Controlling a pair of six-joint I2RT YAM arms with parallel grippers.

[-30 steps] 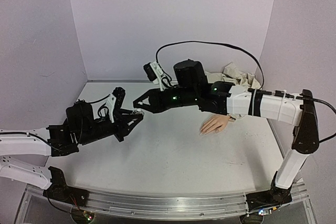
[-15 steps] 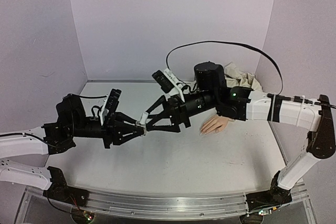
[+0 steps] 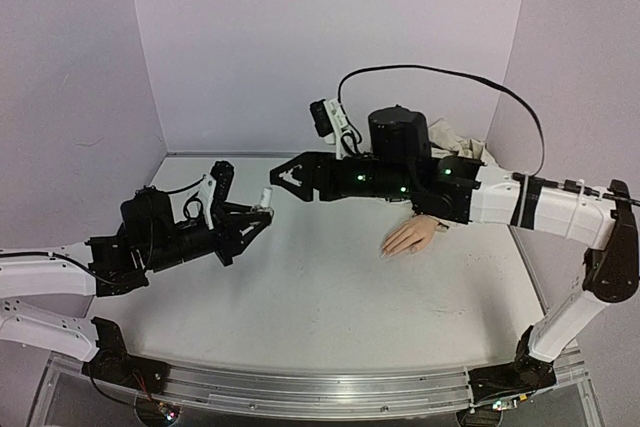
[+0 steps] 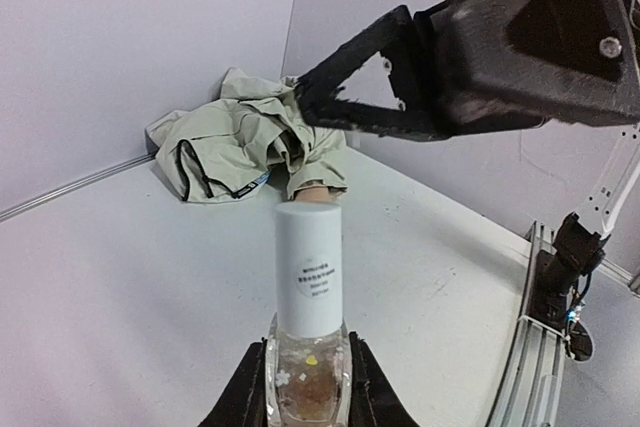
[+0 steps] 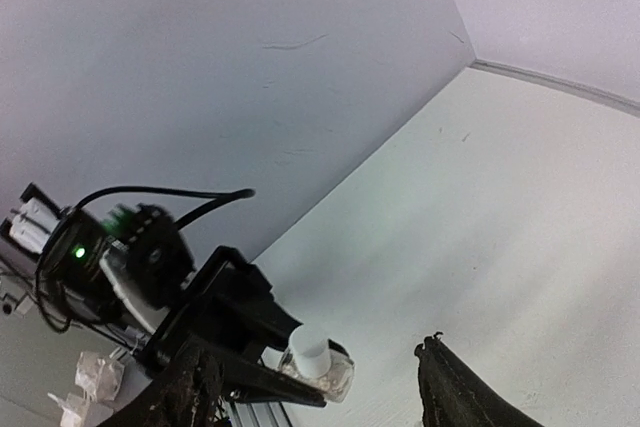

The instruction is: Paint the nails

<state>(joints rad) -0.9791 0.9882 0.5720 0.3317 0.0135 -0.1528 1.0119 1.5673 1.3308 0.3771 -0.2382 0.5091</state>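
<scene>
Now | step: uncapping, pre-grasp | left gripper (image 3: 262, 217) clenched on nail polish bottle (image 4: 308, 362), white cap (image 4: 308, 267) up | right gripper (image 3: 283, 180) released, near cap, apart | nails (image 3: 386, 252) on mannequin hand (image 3: 412, 236), well behind right gripper | next: close squarely on cap, twist off

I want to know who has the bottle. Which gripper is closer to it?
Left. The left gripper is shut on the bottle; the right gripper hangs open just beyond it, not touching.

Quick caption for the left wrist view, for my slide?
Left pincer holds a white-capped small bottle upright; open right pincer hovers near its cap, beige jacket behind.
</scene>
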